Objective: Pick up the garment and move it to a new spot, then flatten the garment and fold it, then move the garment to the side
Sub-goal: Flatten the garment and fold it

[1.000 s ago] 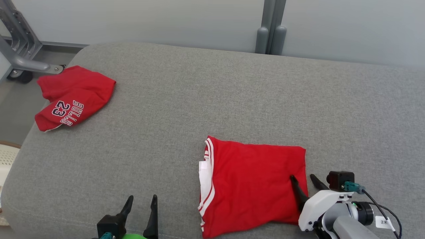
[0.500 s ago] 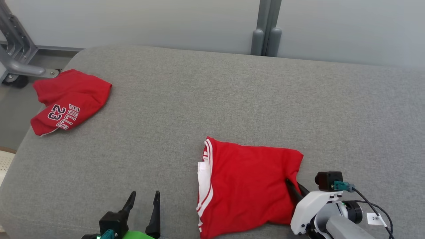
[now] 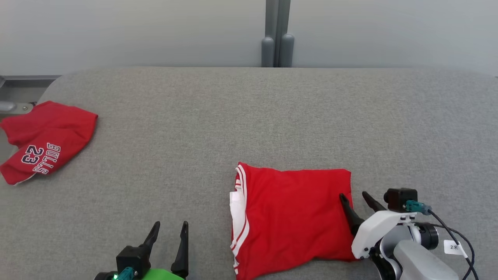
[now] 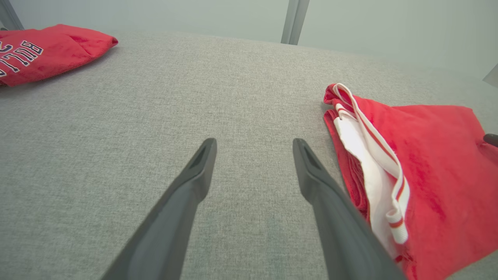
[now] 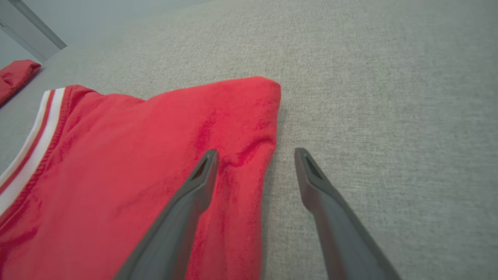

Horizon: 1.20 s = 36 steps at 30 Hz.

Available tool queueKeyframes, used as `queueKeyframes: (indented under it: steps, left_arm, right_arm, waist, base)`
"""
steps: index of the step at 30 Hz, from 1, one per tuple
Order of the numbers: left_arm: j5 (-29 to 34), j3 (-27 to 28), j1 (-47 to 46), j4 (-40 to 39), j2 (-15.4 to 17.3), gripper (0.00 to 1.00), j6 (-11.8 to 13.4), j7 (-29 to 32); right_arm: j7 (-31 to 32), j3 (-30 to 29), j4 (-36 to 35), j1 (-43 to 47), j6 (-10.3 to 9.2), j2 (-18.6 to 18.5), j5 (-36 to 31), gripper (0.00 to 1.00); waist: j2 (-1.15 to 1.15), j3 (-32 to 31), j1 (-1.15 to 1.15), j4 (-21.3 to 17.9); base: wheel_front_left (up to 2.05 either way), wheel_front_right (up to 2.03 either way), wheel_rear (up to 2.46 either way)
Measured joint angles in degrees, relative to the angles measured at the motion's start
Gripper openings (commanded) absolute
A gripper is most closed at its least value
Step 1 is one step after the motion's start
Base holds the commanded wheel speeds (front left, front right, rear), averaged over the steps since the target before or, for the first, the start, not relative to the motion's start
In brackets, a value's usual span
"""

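Observation:
The garment (image 3: 291,217) is a folded red piece with white-and-red trim along its left edge, lying at the near middle of the grey cushion (image 3: 249,116). My right gripper (image 3: 353,196) stands open astride the garment's right edge: its left finger (image 5: 194,190) rests over the red cloth, its right finger over bare cushion. The garment (image 5: 136,175) lies loose between them, not pinched. My left gripper (image 3: 170,226) is open over bare cushion, left of the garment (image 4: 408,175), with nothing between its fingers (image 4: 194,182).
A second red garment (image 3: 42,140) printed "BULLS 23" lies crumpled at the cushion's far left edge. A grey post (image 3: 276,39) stands against the pale wall behind. The wide cushion between and beyond the two garments is bare.
My right gripper shut on the garment's right edge half a second ago and has since opened, letting the cloth settle flat. The head camera has swung right. The left gripper has moved a little up and sideways.

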Motion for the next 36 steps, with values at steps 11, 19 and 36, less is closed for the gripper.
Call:
queueKeyframes:
  steps: [11, 19, 36]
  left_arm:
    - [0.34, 2.9, 0.22, -0.56, -0.01, 1.0, 0.43, 0.0]
    - [0.89, 4.41, 0.66, -0.98, -0.02, 1.0, 0.37, 0.0]
    - [2.36, 6.6, 3.95, -2.71, -0.01, 1.0, 0.43, 0.0]
  right_arm:
    - [-0.07, -14.04, -14.32, 7.09, 0.0, -0.48, -15.68, 1.0]
    - [-0.07, -20.46, -23.69, 14.11, -0.01, 1.71, -22.51, 1.0]
    - [-0.07, -23.18, -31.56, 20.65, -0.01, 5.67, -26.04, 1.0]
  waist:
    - [0.0, -0.91, 0.0, -6.91]
    - [0.0, -1.88, 0.0, -10.59]
    - [0.0, -4.4, 0.0, -10.5]
  base:
    - [0.0, 0.0, 0.0]
    - [0.0, 0.0, 0.0]
    - [0.0, 0.0, 0.0]
